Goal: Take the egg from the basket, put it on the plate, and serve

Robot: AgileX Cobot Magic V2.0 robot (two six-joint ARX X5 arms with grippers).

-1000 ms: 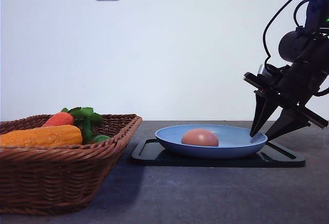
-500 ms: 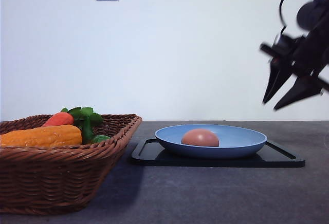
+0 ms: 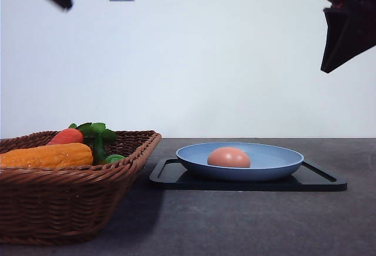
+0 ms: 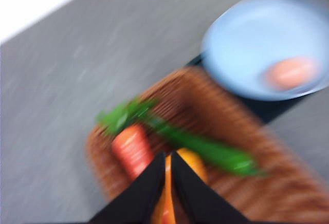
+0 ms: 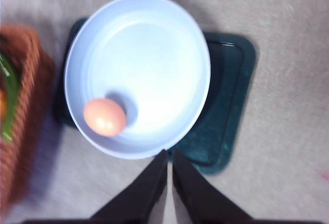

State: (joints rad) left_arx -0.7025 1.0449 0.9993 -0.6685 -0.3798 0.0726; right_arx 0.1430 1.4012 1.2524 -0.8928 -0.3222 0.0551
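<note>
In the front view, my right gripper (image 3: 346, 30) hangs high at the upper right, well above the table (image 3: 235, 221); from this angle I cannot tell its jaw gap. A dark part of my left arm shows at the upper left corner. The egg (image 3: 228, 157) lies in the light blue plate (image 3: 276, 165), left of the plate's centre. The plate sits on a flat black tray (image 3: 317, 181). The wicker basket (image 3: 70, 203) stands just left of the tray and holds a corn cob (image 3: 47, 155) and a carrot (image 3: 66, 136) with green leaves.

In the left wrist view, blurred, my left gripper (image 4: 168, 170) has its fingers nearly together with a narrow slit between them, holding nothing, above the basket (image 4: 257, 172), the carrot (image 4: 131, 149) and the corn cob (image 4: 193, 165). The egg (image 4: 290, 72) rests in the plate (image 4: 247, 39).

In the right wrist view, my right gripper (image 5: 168, 175) has its fingers nearly together and holds nothing, above the plate rim (image 5: 200, 54). The egg (image 5: 104, 116) lies on the basket side of the plate; the tray (image 5: 231, 95) lies beneath.
</note>
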